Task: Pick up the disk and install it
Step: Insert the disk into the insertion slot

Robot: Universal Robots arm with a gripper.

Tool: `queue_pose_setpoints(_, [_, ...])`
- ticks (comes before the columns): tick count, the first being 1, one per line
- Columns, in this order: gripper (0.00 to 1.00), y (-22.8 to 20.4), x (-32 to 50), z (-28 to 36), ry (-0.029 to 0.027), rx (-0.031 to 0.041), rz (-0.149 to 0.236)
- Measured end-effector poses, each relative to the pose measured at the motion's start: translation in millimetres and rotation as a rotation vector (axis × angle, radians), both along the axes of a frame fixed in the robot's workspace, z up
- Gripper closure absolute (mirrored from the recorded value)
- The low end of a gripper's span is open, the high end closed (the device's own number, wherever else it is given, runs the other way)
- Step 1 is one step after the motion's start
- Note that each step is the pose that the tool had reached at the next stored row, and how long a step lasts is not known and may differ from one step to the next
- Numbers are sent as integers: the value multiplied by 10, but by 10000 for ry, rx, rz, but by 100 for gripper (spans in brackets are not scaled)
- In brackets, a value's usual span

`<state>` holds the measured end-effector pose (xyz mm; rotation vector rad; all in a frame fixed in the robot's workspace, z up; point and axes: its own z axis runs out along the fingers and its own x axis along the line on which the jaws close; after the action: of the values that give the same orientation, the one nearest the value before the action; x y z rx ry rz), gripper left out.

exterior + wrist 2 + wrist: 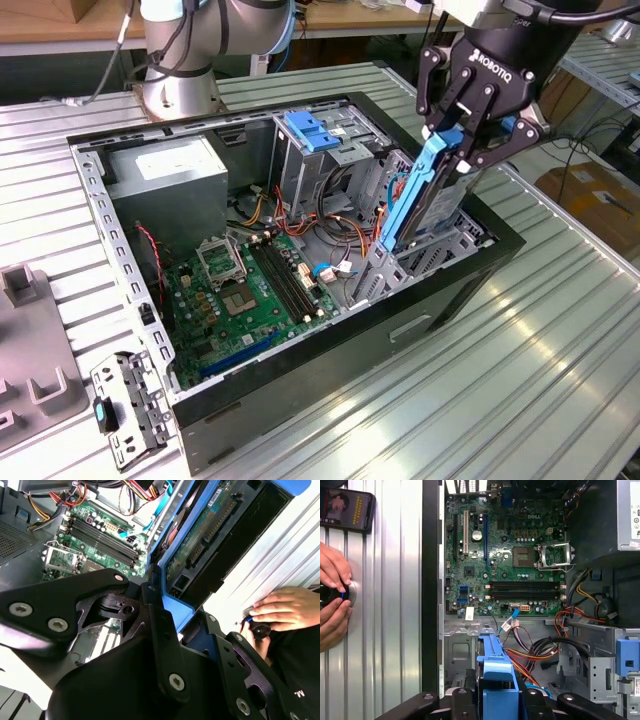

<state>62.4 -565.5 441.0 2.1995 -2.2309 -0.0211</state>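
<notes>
Your work surface is a ribbed aluminium table (520, 380), its slats running diagonally in the exterior view. Bright glare streaks the slats along the near side, and the light elsewhere is even. Note a wooden bench (50, 40) behind the far edge. At the exterior view's right stands a second slatted metal table (605, 70), with a cardboard box (590, 195) low down beside your table. A grey moulded fixture (35, 370) sits on the table at the exterior view's left.

We see a silver-grey arm (180, 85) with a thick black cable (590, 14) at the wrist. The gripper (468, 142) is matte black with white lettering (492, 60), its jointed fingers (157, 630) pinned by round silver screws (176, 682).
</notes>
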Motion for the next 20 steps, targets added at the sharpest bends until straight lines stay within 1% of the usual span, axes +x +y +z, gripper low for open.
queue_pose_setpoints(4, [63,0,2,-27,0,1,-11])
queue_pose_setpoints(18, [63,0,2,-33,0,1,-12])
queue_pose_setpoints(20, [63,-1,2,-51,-1,4,-12])
